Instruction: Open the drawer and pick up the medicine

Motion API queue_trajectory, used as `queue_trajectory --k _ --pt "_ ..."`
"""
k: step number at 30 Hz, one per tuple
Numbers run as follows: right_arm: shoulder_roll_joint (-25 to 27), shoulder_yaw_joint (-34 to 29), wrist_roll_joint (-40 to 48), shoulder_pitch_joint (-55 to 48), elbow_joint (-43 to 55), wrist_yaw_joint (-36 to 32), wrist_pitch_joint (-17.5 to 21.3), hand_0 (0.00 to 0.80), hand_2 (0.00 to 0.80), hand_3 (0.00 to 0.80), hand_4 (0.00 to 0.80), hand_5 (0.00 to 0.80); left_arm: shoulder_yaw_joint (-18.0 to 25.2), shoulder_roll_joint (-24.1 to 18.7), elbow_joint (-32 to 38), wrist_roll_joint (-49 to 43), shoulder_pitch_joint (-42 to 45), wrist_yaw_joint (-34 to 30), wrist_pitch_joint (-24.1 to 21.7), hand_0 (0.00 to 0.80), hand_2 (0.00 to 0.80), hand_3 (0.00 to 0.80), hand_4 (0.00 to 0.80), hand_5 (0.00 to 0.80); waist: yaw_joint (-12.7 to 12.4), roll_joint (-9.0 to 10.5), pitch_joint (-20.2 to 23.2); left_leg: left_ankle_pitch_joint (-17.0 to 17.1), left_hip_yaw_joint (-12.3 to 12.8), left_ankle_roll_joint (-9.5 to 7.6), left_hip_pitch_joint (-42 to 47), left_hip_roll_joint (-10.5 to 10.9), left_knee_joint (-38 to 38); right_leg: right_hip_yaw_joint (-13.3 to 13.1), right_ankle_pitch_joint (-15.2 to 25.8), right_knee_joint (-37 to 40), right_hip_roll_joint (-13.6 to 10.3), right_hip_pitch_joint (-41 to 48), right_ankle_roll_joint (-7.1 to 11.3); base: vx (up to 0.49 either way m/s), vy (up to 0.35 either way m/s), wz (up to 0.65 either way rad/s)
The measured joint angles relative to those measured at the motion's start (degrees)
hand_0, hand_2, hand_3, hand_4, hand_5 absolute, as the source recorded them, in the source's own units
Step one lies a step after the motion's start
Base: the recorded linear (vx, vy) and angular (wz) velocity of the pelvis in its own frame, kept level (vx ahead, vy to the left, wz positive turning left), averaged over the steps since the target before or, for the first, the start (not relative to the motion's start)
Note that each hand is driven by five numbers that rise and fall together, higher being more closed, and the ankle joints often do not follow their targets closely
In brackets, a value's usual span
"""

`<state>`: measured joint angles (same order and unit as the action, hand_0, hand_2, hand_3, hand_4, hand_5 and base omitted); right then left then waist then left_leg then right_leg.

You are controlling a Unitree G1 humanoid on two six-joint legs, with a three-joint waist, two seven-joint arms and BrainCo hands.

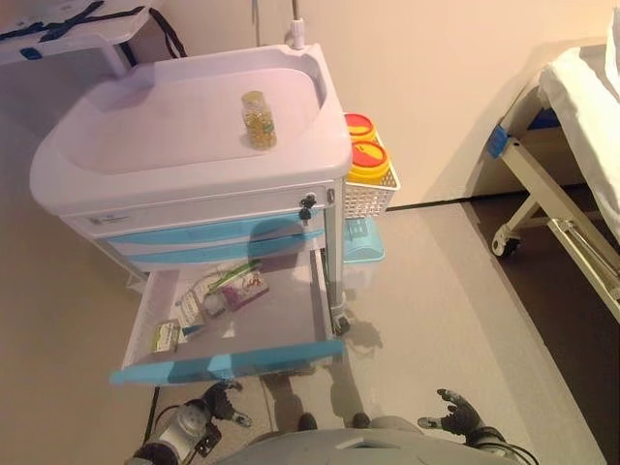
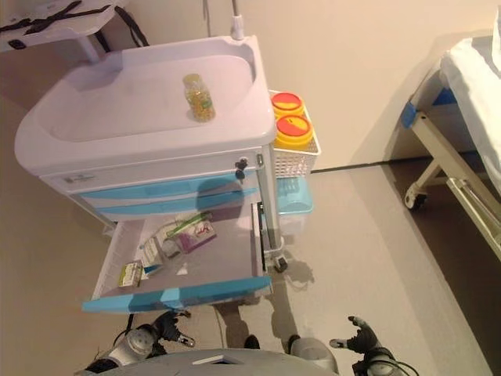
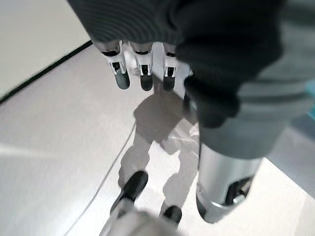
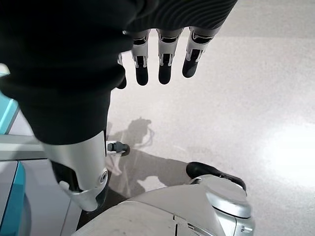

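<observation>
The cart's bottom drawer (image 1: 225,365), with a blue front, stands pulled out over the floor. Inside lie several medicine packets: a green and pink one (image 1: 239,285) near the back, white sachets (image 1: 194,300) beside it, and a small green box (image 1: 166,336) at the front left. My left hand (image 1: 211,409) hangs low in front of the drawer's middle, open and empty, its fingers (image 3: 142,73) straight over the floor. At the lower right, well clear of the cart, my right hand (image 1: 455,417) is also open, with its fingers (image 4: 165,66) holding nothing.
A small bottle of yellow pills (image 1: 258,120) stands on the cart's pale top (image 1: 145,136). Two closed blue drawers (image 1: 213,237) sit above the open one. A white basket with yellow, red-lidded tubs (image 1: 368,160) hangs on the cart's right side. A bed (image 1: 572,174) is at far right.
</observation>
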<state>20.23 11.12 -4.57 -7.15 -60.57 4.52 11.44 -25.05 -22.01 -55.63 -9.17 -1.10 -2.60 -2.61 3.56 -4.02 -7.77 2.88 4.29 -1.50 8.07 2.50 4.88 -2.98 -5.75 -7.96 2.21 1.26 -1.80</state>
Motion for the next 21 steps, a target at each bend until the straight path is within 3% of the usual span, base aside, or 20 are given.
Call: queue_trajectory --k 9,12,18,21 --pt "3.91 3.79 -2.26 1.93 3.44 -2.63 0.51 0.0 0.0 0.0 0.0 0.0 -0.24 -6.35 8.27 -1.68 -5.52 3.11 0.42 0.0 0.0 0.0 0.0 0.0 0.11 -0.11 -4.39 -0.33 -0.16 0.23 -2.98 0.06 -3.41 -1.49 -1.47 -6.08 0.31 -5.42 -0.61 0.039 0.055 -0.16" --pt "5.28 5.81 -2.36 3.82 4.3 -3.33 0.74 0.0 0.0 0.0 0.0 0.0 -0.4 -8.43 10.74 -0.93 -9.05 5.65 1.5 0.0 0.0 0.0 0.0 0.0 -0.05 0.73 -7.25 -0.93 -1.66 0.65 -6.41 0.57 -6.79 -2.32 -1.86 -9.67 0.24 -9.41 -0.74 -0.168 0.037 -0.22" --pt "8.64 9.32 -2.11 11.68 7.85 -3.07 0.79 0.0 0.0 0.0 0.0 0.0 -0.5 -14.76 19.98 4.39 -17.18 12.95 2.85 0.0 0.0 0.0 0.0 0.0 -0.94 3.59 -14.97 -6.63 -3.23 1.16 -23.82 2.25 -24.77 -3.52 -2.42 -21.29 0.49 -24.84 -0.52 -0.222 -0.001 -0.21" --pt "10.56 9.86 -0.87 13.25 12.51 -2.61 -0.09 0.0 0.0 0.0 0.0 0.0 -0.31 -17.69 24.77 6.21 -19.84 14.39 4.25 0.0 0.0 0.0 0.0 0.0 -2.36 3.86 -17.27 -10.54 -6.78 1.74 -32.61 3.49 -33.85 -2.46 -2.56 -25.64 0.52 -32.05 -0.79 -0.112 0.023 -0.41"
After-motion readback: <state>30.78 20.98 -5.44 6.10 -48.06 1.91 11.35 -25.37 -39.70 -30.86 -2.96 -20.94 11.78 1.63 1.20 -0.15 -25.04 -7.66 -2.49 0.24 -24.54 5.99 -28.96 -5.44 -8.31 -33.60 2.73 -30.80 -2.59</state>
